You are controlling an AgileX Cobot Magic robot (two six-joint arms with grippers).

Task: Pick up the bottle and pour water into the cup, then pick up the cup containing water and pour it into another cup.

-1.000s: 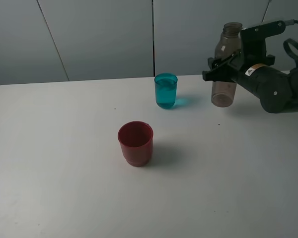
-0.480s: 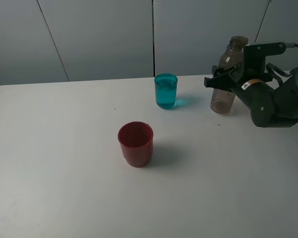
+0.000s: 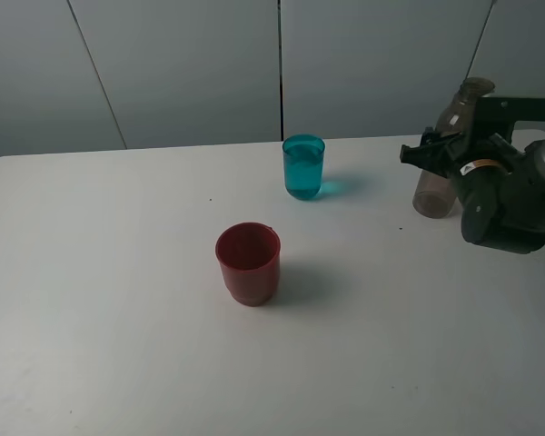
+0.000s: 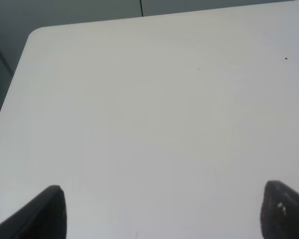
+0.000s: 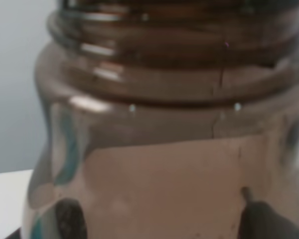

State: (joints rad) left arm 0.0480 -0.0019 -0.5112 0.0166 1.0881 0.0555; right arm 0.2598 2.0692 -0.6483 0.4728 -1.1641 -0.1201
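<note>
- Setting: grey panelled wall (image 3: 182, 64) behind a white table (image 3: 91, 345).
- Bottle (image 3: 432, 194): far right of the table, capless, brown-tinted. It is tilted, neck leaning right. Whether its base touches the table cannot be told.
- Right gripper (image 3: 443, 156): closed round the bottle's middle. The wrist view shows dark fingertips (image 5: 261, 221) on either side of the body.
- Left gripper (image 4: 162, 211): spread wide, nothing between the tips, over bare table. It does not show in the high view.
- Teal cup (image 3: 303, 166): upright at far centre, well left of the bottle. It looks to hold liquid.
- Red cup (image 3: 248, 263): upright, nearer and slightly left of the teal cup, apart from it.
- Bearing: the teal cup lies left of the right gripper, long axis vertical. The right arm is judged nearer, but it is occupied by the bottle.
</note>
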